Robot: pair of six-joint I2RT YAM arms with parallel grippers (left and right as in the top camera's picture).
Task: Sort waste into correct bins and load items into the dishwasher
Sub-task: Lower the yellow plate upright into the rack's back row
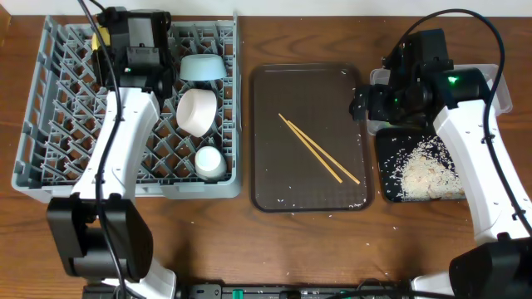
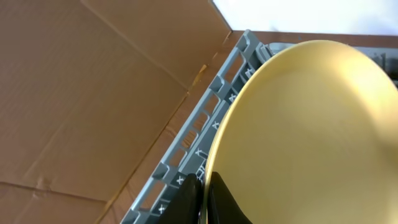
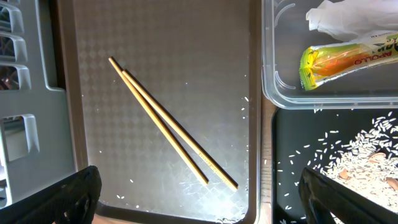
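Note:
My left gripper (image 2: 204,200) is shut on the rim of the round yellow plate (image 2: 311,137) at the back of the grey dish rack (image 1: 50,124); from overhead the arm (image 1: 140,62) hides the plate. The rack holds a light blue bowl (image 1: 201,68), a white bowl (image 1: 198,112) and a small white cup (image 1: 209,162). The chopsticks (image 1: 320,149) lie on the brown tray (image 1: 266,166). My right gripper (image 3: 199,202) is open and empty above that tray's right edge (image 1: 366,104). The clear tub (image 3: 270,74) holds the wrapper (image 3: 348,62) and napkin (image 3: 348,18). Rice (image 3: 367,149) lies in the black tray (image 3: 292,137).
A few rice grains are scattered on the brown tray (image 3: 93,93) near the chopsticks (image 3: 168,134). The rack's side (image 3: 25,124) borders the tray on the left. Brown cardboard (image 2: 81,93) shows beyond the rack's wall (image 2: 186,149) in the left wrist view.

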